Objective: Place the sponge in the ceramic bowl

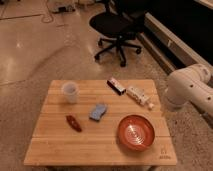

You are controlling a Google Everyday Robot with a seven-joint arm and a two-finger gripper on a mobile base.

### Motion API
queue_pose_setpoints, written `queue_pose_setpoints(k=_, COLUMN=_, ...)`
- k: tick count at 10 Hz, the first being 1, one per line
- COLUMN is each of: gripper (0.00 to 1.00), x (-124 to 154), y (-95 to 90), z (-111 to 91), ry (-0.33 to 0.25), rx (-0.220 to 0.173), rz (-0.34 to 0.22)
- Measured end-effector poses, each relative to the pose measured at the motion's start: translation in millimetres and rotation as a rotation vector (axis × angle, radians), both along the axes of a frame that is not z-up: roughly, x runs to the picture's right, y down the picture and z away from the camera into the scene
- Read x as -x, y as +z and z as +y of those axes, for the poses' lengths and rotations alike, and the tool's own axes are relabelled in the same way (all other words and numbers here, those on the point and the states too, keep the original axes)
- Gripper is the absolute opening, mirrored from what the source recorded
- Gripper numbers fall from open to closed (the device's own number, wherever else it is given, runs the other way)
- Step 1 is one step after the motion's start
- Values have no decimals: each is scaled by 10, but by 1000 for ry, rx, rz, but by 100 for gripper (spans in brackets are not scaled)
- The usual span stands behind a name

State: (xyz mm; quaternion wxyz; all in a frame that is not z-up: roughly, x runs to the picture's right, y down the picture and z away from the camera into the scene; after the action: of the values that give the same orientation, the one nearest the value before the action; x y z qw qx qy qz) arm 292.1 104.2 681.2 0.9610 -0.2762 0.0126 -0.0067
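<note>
The blue sponge (98, 112) lies flat near the middle of the wooden table (95, 147). The red-orange ceramic bowl (136, 133) stands empty at the table's front right, a short way right of and nearer than the sponge. Only a bulky white arm segment (187, 90) shows, beyond the table's right edge. My gripper is out of view, and nothing touches the sponge or the bowl.
A translucent white cup (70, 92) stands at the back left. A dark red elongated object (74, 123) lies left of the sponge. A small dark-and-white packet (116, 85) and a white packet (140, 96) lie at the back right. A black office chair (117, 27) stands behind the table.
</note>
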Motion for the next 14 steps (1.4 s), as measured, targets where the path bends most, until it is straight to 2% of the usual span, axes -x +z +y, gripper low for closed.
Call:
queue_pose_setpoints(k=3, gripper=38, x=90, y=17, z=-1, ry=-5, rx=3, rz=-1)
queue_pose_setpoints(k=6, gripper=38, x=57, y=-10, z=9, ry=-10, rx=7, rz=-2)
queue_pose_setpoints(k=8, gripper=38, x=266, y=-12, z=-86, ry=-9, rx=2, rz=-6)
queue_pose_setpoints(k=9, gripper=38, x=307, y=-18, z=-49, ry=-14, rx=8, rz=-5)
queue_pose_setpoints(k=12, gripper=38, x=154, y=-21, z=-70, ry=-12, rx=0, rz=-3)
queue_pose_setpoints(k=13, gripper=38, x=176, y=-19, z=-78, ry=-20, rx=2, rz=-11)
queue_pose_setpoints(k=14, gripper=38, x=244, y=-17, z=-81, ry=-55, rx=5, rz=-33)
